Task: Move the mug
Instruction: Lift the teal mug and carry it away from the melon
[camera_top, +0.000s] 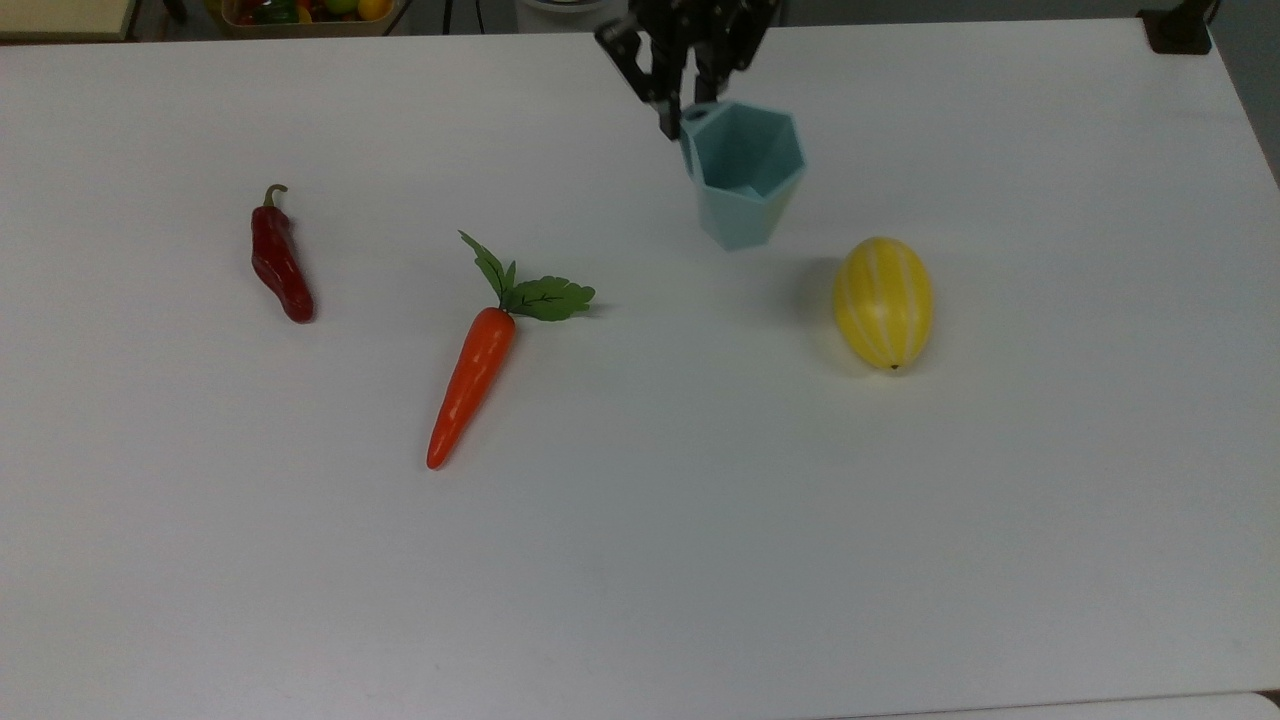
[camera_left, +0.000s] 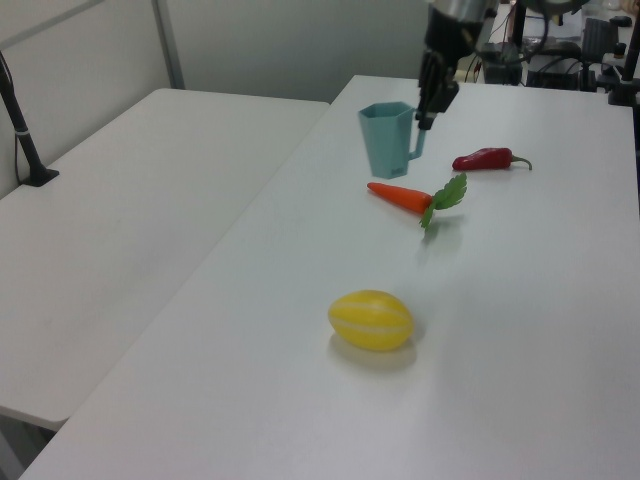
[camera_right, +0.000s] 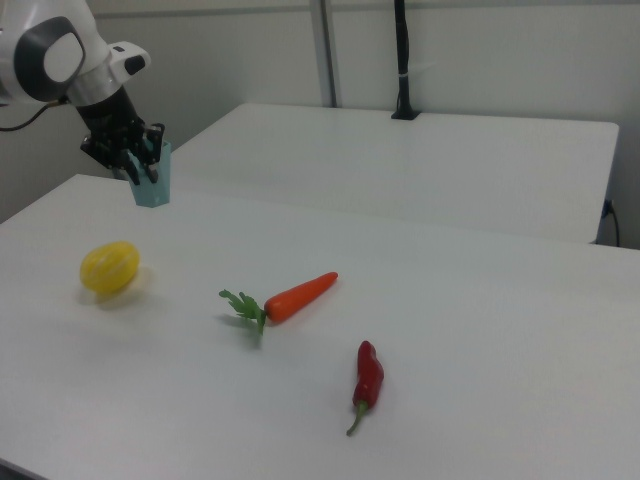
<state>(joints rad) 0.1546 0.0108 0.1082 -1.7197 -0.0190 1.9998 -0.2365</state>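
Note:
The pale teal hexagonal mug (camera_top: 745, 175) hangs upright in the air above the white table (camera_top: 640, 560), held by its side handle. My gripper (camera_top: 682, 112) is shut on that handle, at the top of the top view. In the left view the mug (camera_left: 386, 139) hangs left of my gripper (camera_left: 424, 118), well above the carrot. In the right view the mug (camera_right: 155, 184) and my gripper (camera_right: 142, 172) are at the far left, above the table's back edge.
A yellow striped melon (camera_top: 884, 301) lies right of the mug in the top view. An orange carrot (camera_top: 474, 372) with green leaves lies mid-table, and a red chilli pepper (camera_top: 279, 259) farther left. A second white table (camera_left: 120, 210) stands beside this one.

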